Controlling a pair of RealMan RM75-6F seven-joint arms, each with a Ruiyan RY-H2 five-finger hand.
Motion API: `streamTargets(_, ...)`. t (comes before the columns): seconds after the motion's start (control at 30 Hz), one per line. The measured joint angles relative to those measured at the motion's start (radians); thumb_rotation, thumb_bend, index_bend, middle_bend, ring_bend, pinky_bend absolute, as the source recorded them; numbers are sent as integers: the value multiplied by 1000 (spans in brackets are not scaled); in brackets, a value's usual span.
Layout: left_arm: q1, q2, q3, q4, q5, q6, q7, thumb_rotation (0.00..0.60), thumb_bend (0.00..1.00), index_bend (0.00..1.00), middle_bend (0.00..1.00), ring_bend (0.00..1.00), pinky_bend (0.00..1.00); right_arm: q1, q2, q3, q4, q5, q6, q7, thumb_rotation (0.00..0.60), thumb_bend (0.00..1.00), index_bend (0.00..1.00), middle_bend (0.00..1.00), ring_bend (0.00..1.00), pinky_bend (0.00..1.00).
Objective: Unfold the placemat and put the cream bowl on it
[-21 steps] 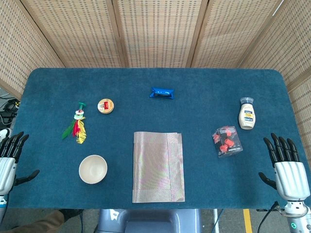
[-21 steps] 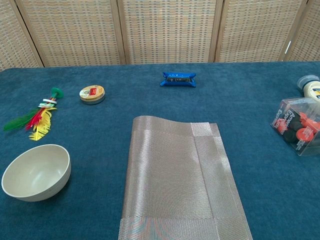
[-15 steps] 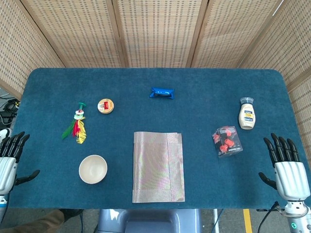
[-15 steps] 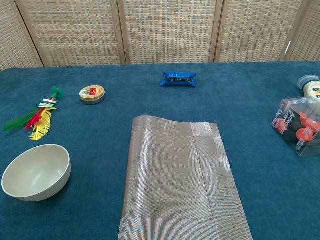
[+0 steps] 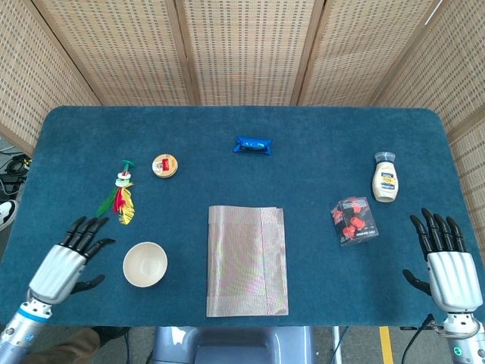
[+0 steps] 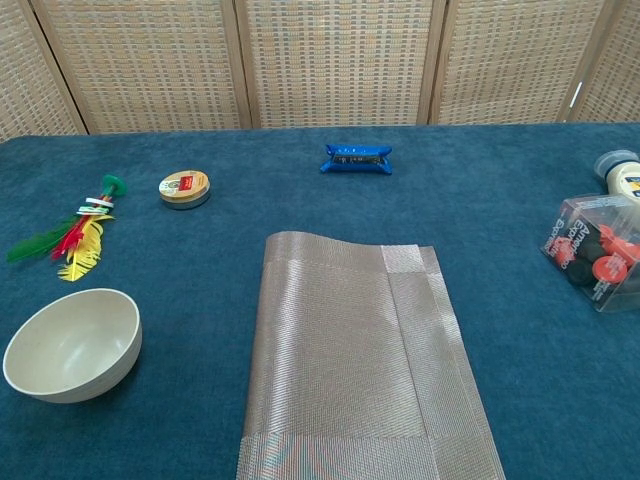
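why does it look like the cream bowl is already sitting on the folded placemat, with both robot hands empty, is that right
Not quite. The head view shows the cream bowl on the blue cloth left of the folded placemat, apart from it. The left robot hand and right robot hand are indeed empty.

No text can be read with certainty in either view. The round tin (image 6: 184,187) carries a red band across a cream lid with print on it, too small to make out. The clear plastic box (image 6: 596,250) shows white lettering running down its near face in the chest view, blurred beyond reading. The squeeze bottle (image 5: 385,180) bears a blue and yellow label in the head view; its wording is not legible. The blue packet (image 6: 357,159) has faint marks along its top that cannot be made out.
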Motion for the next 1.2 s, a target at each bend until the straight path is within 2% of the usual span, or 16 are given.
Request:
streamTargets(0.23, -55, -148, 44, 207, 88, -54, -10, 600, 104, 315, 0, 0, 0, 4, -1, 6, 2, 16, -10, -1, 600, 0, 0, 0, 0, 0)
streamTargets(0.33, -65, -185, 60, 255, 100, -67, -15, 600, 107, 317, 0, 0, 0, 4, 2, 6, 0, 16, -10, 5, 600, 0, 0, 0, 0, 0)
streamTargets(0.5, -74, -223, 80, 292, 103, -103, -7, 600, 170, 354, 0, 0, 0, 3, 7, 5, -3, 14, -9, 14, 600, 0, 0, 0, 0, 0)
streamTargets(0.67, -86, -262, 72, 318, 85, -125, 2, 600, 259, 419, 0, 0, 0, 1, 13, 4, -6, 12, -7, 24, 600, 0, 0, 0, 0, 0)
streamTargets(0.9, -98, -292, 52, 343, 34, -162, 16, 600, 475, 541, 0, 0, 0, 2, 18, 5, -7, 18, -13, 38, 600, 0, 0, 0, 0, 0)
streamTargets(1.03, -100, -296, 41, 350, 8, -163, 3, 600, 491, 603, 0, 0, 0, 4, 21, 3, -10, 18, -19, 46, 600, 0, 0, 0, 0, 0)
streamTargets(1.2, -104, -286, 22, 356, -19, -153, -26, 600, 491, 631, 0, 0, 0, 5, 22, 1, -12, 16, -22, 50, 600, 0, 0, 0, 0, 0)
